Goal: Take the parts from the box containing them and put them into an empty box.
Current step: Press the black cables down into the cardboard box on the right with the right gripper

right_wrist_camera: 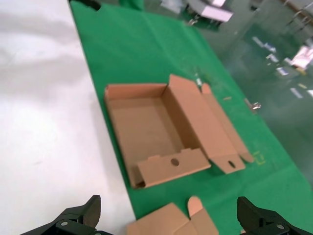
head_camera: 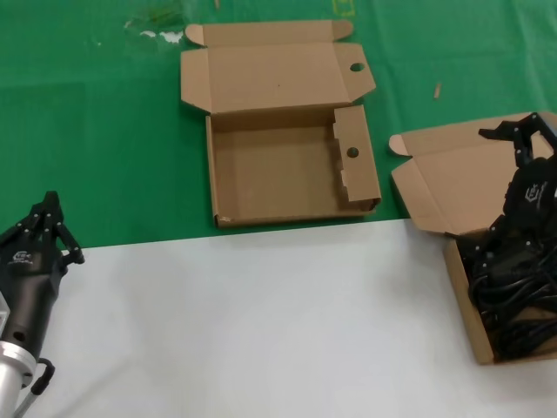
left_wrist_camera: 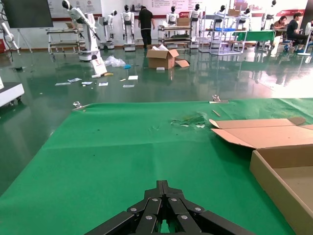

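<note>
Black looped power cables (head_camera: pixel 513 300) in deep brown cardboard box (head_camera: pixel 466 300): directly beneath right gripper (head_camera: pixel 520 139), fingers spread, empty; left gripper (head_camera: pixel 48 228) far, fingers closed.

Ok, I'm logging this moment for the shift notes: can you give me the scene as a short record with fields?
surface: green mat behind, white tabletop in front
empty box: open, nothing inside
source box: open, full of power cables
right gripper: open, above the source box
left gripper: shut, parked at the table's left
</note>
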